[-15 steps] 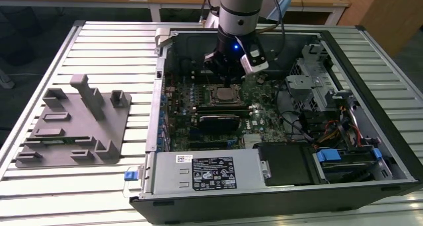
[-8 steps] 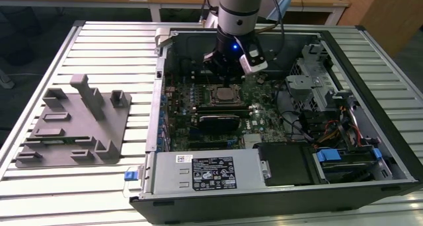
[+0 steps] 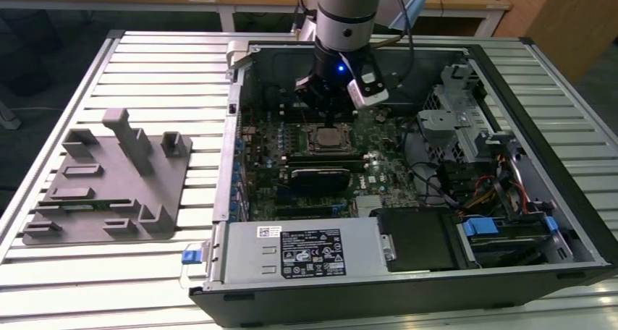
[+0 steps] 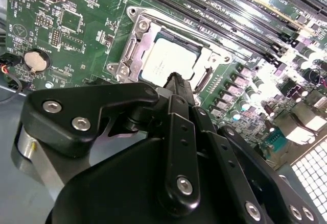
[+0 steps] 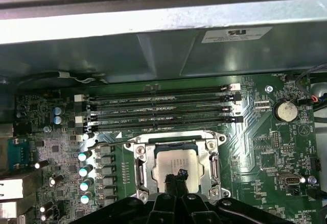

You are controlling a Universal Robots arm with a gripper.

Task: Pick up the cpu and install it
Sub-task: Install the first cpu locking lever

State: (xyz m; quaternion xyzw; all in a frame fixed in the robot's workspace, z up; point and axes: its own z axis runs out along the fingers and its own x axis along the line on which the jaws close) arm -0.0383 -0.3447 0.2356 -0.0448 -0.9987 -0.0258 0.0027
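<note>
the cpu point(image 5: 180, 158) is seen already seated in the motherboard socket point(image 5: 140, 168), inside the open pc case point(image 3: 386, 301) on the worktop point(image 3: 145, 62). the end effector point(image 5: 176, 177) is held right over its edge, fingers closed together, nothing gripped. contact can't be told.

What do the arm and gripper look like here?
Silver-grey cylindrical arm with black cables alongside. Black gripper with a small blue light and a white box-shaped module on one side. In the second wrist view, matte black linkage plates with silver screw heads.
</note>
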